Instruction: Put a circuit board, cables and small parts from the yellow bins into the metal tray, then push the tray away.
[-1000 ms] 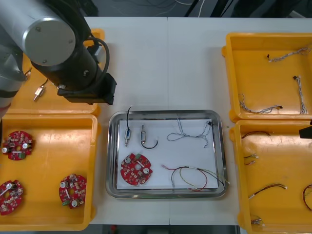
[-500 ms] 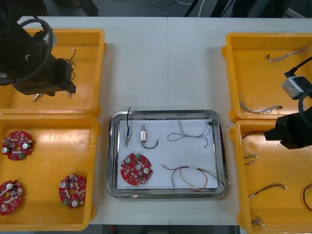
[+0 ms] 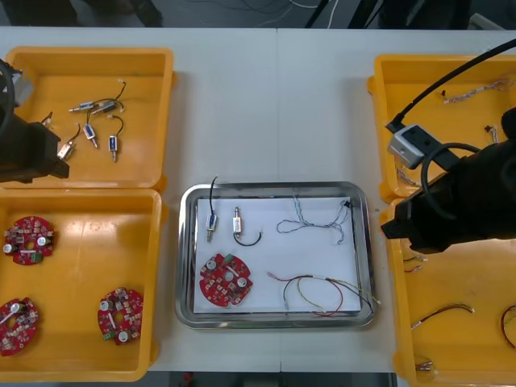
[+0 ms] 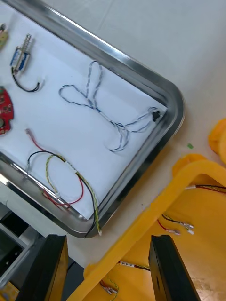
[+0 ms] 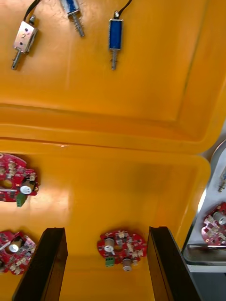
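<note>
1. Shiny rectangular metal tray (image 3: 274,187), white inside, sits mid-bench (image 3: 274,105) with its long axis side to side; it holds a round red circuit board (image 3: 225,280), cables (image 3: 313,223) and small metal parts (image 3: 237,222).
2. Right tool (image 4: 106,268) is nearer: fingers apart, empty, over the near right yellow plastic bin (image 3: 395,322); tray just to its left.
3. Left tool (image 5: 106,263): apart, empty, over the left bins.
4. Right arm covers parts of both right bins.

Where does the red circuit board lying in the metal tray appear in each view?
Front view: circuit board in the near-left corner of the metal tray, below two small metal parts.
Right wrist view: circuit board, partly in frame, beside the small metal part with the curled black lead.
Left wrist view: circuit board, partly in frame, past the wall of the yellow bin.
Shared landmark: the shiny tray rim.
</note>
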Available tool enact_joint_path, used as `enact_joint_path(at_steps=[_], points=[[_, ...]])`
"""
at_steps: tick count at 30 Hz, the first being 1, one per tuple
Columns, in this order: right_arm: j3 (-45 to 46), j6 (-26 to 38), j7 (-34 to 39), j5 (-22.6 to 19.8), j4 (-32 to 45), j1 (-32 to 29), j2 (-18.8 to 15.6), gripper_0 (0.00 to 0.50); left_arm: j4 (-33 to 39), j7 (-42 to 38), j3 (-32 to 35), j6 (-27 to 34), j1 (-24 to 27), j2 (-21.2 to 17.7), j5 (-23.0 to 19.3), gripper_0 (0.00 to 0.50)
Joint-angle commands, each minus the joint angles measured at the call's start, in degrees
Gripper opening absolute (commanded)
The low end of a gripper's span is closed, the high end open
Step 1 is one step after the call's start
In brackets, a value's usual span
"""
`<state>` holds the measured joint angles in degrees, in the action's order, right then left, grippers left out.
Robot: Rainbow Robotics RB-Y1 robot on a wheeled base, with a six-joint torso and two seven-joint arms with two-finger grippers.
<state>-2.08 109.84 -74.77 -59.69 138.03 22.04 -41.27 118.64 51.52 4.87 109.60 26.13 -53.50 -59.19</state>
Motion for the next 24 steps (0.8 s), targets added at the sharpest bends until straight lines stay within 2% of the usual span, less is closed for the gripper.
enact_joint_path(at_steps=[1, 12, 18, 24], points=[[-6.4, 0.2, 0.1, -0.2, 3.0, 5.1, -2.0, 0.500, 3.0, 7.9, 3.9, 0.4, -4.2, -3.2, -0.7, 0.500], [-20.2, 0.2, -1.6, -0.3, 2.9, 14.0, -1.7, 0.500, 7.4, 10.4, 7.9, 0.4, -12.8, -3.6, -0.8, 0.500], [-26.6, 0.2, -3.8, -0.1, 1.5, 18.7, 1.1, 0.500, 8.5, 11.1, 8.8, 0.4, -15.2, -3.6, -0.7, 0.500], [-32.5, 0.2, -12.2, 3.2, -1.0, 22.3, 4.1, 0.500, 9.2, 11.7, 9.3, 0.4, -17.1, -3.5, 0.0, 0.500]])
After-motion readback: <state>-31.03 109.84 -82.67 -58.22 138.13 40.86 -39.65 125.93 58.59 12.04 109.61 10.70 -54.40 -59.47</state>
